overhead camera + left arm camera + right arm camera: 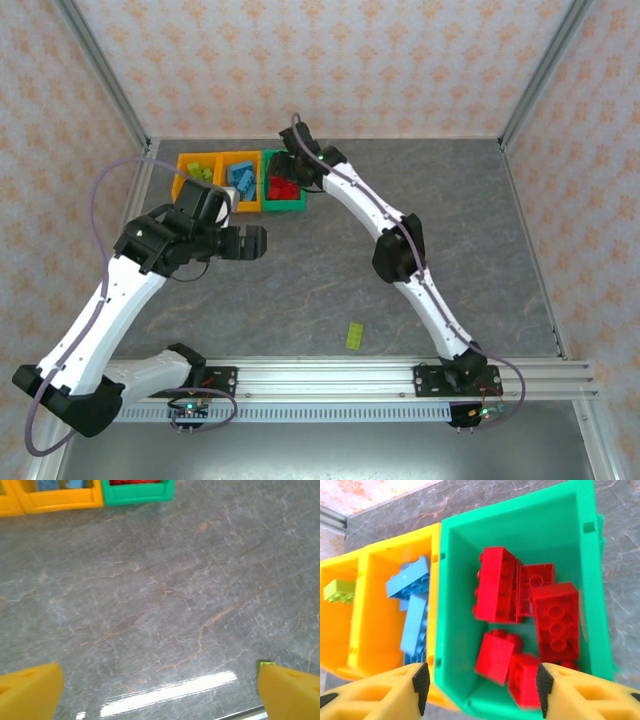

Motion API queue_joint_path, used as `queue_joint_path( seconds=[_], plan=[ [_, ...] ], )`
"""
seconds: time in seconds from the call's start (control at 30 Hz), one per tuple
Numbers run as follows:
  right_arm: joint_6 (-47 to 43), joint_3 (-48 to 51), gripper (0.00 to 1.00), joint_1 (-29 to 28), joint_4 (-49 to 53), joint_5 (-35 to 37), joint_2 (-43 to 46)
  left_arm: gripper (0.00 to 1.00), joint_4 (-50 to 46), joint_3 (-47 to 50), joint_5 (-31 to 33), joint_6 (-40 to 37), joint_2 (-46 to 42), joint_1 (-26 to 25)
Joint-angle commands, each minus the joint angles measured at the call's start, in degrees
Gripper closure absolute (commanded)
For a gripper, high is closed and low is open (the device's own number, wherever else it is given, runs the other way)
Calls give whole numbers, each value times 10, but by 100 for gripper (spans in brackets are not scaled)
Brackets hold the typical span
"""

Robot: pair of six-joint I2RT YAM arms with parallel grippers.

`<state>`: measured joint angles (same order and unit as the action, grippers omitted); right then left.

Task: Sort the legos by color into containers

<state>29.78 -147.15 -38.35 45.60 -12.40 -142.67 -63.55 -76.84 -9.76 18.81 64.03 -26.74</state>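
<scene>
Three containers stand in a row at the back left: two orange-yellow bins (pixel 197 170) (pixel 240 180) and a green bin (pixel 285 200). My right gripper (pixel 292 172) hangs open over the green bin (pixel 445 605), nothing between its pads. Inside lie several red legos (pixel 497 582), two of them blurred near the fingers. Blue legos (pixel 412 577) fill the middle bin (pixel 400 550), and lime legos lie in the far bin. My left gripper (pixel 258 243) is wide open and empty over bare table (pixel 160 695). One lime lego (pixel 355 335) lies near the front rail, peeking beside the right finger (pixel 265 664).
The grey marbled table (pixel 330 270) has a metal rail (pixel 400 375) along its near edge and patterned walls on three sides. The bins' front walls (pixel 137 492) show at the top of the left wrist view.
</scene>
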Motion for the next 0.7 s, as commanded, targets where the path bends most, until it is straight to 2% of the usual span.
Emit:
queue_joint_path(
  seconds=[0.0, 0.13, 0.27, 0.4, 0.47, 0.57, 0.67],
  plan=[
    [0, 109, 38, -4, 50, 38, 164, 0, 44, 16, -33, -19, 27, -44],
    [39, 404, 33, 12, -26, 81, 369, 0, 69, 10, -33, -55, 97, -147],
    [102, 598, 23, 61, -4, 125, 524, 0, 66, -16, -4, -84, 201, -254],
    [141, 721, 12, 100, 30, 165, 639, 0, 91, -27, -55, -81, 306, -302],
    [153, 766, 7, 112, 37, 180, 688, 0, 89, -44, -57, -88, 362, -324],
    [158, 807, 5, 118, 45, 197, 736, 0, 95, -61, -60, -92, 417, -354],
    [161, 828, 5, 118, 59, 209, 772, 0, 129, -47, -96, -86, 435, -361]
  ],
)
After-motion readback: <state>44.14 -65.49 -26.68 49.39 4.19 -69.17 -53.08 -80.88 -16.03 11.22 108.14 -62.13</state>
